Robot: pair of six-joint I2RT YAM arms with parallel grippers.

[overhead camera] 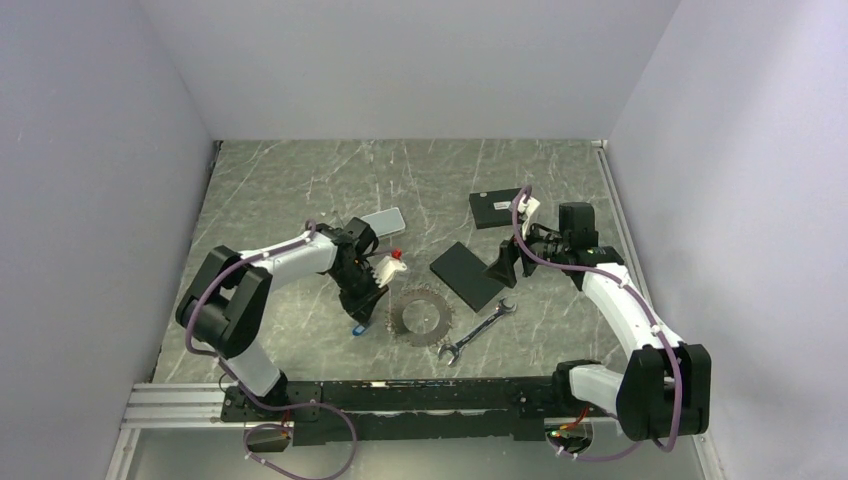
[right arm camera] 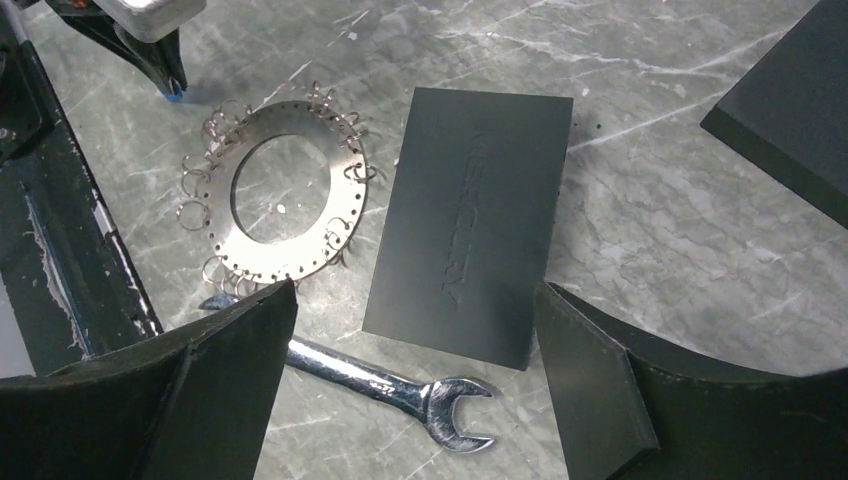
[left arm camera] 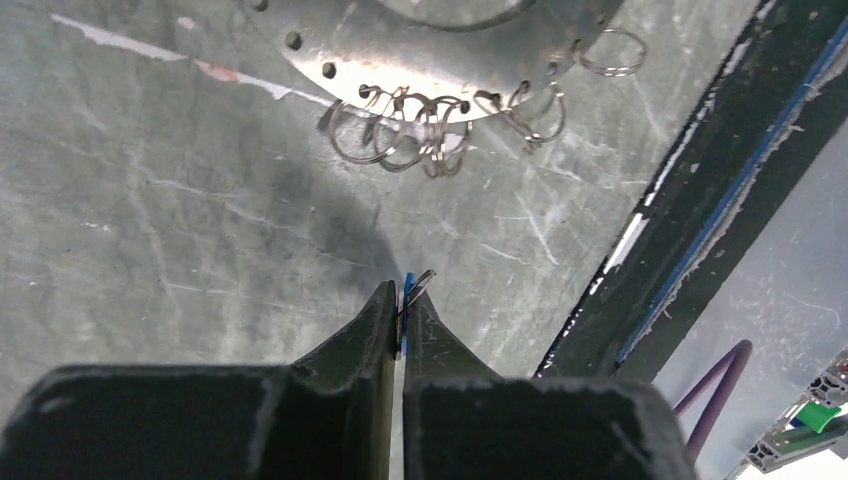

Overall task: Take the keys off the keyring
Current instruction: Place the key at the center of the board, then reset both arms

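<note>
Table: grey marbled top; all things lie on it.
Right gripper: fingers spread wide with nothing between them, hanging over the plate and the wrench.
Left gripper: fingers pressed together on the blue tag, near the keyring but apart from it.
Plate: black, flat, just right of the keyring in the right wrist view.
Wrench: silver, open-ended, near the plate's lower edge.
Keyring: flat metal ring with holes along the rim, lying flat between left gripper and plate.
Keys: they look like small wire loops, hooked in the rim holes.
Blue tag: pinched at the left fingertips, with one wire loop on it, off the keyring.
</note>
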